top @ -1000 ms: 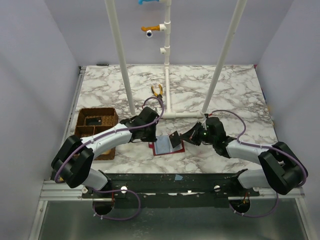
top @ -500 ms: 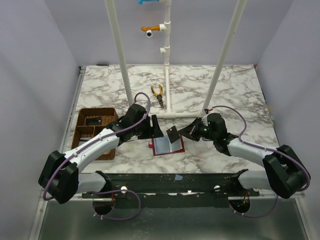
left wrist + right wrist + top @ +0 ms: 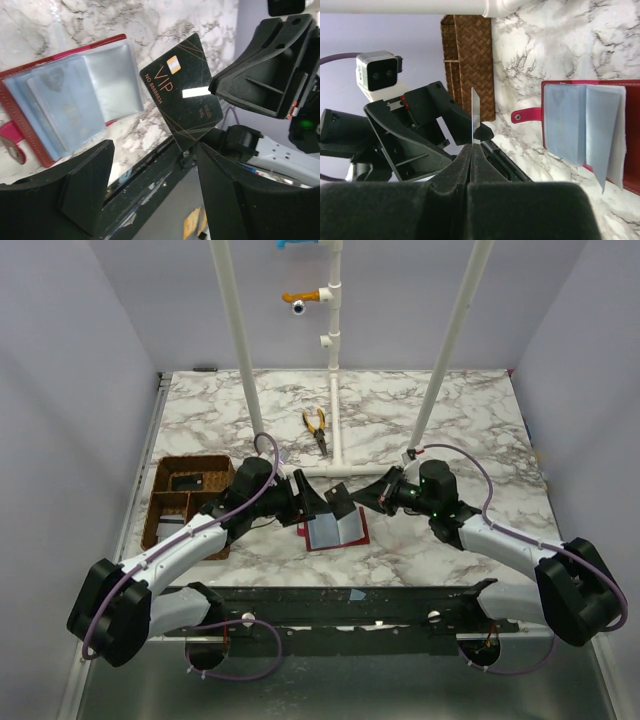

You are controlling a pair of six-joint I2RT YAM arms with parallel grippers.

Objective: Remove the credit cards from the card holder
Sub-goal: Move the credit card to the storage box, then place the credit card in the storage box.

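Note:
The red card holder (image 3: 337,532) lies open on the marble table, its pale blue-grey sleeves (image 3: 65,100) facing up. My right gripper (image 3: 365,496) is shut on a black credit card marked VIP (image 3: 185,95), which hangs in the air above the holder, clear of the sleeves. In the right wrist view the card (image 3: 475,114) shows edge-on, rising from between the pinched fingertips of the right gripper (image 3: 474,149). My left gripper (image 3: 307,496) stands open just left of the card, with the card at the gap between its fingers (image 3: 82,192) but not gripped. The holder (image 3: 590,130) lies below and between both grippers.
A brown woven compartment tray (image 3: 176,466) holding a dark item sits at the left edge. Yellow-handled pliers (image 3: 316,427) lie behind, near the white pipe frame (image 3: 335,370). The table's dark front rail (image 3: 350,602) runs just below the holder.
My left gripper has opened and risen up off the holder. The right gripper has lifted the black card up and slightly left, out of the holder.

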